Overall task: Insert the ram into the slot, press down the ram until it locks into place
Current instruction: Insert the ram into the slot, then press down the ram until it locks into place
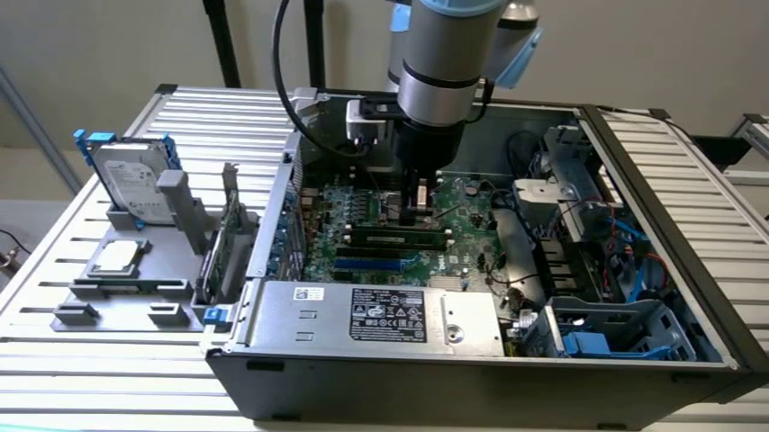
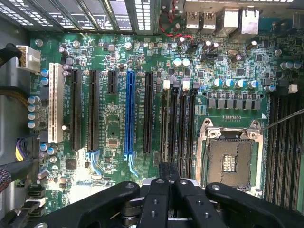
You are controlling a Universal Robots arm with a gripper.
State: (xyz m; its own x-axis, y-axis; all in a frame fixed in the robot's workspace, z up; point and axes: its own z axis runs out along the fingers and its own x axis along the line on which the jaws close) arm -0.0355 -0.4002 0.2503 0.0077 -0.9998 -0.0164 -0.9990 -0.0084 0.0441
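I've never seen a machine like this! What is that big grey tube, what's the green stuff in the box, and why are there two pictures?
The grey tube is a robot arm. At its end is a tool with two fingers for grasping.

One picture comes from a camera standing off to the side. The other comes from a camera on the arm's wrist, looking down past the tool.

The box is an open computer case on a slatted table. The green stuff is its main board.

The tool is shut, just above the ram, a thin green memory stick sitting in a long black slot.

A grey holder beside the case carries a hard drive.
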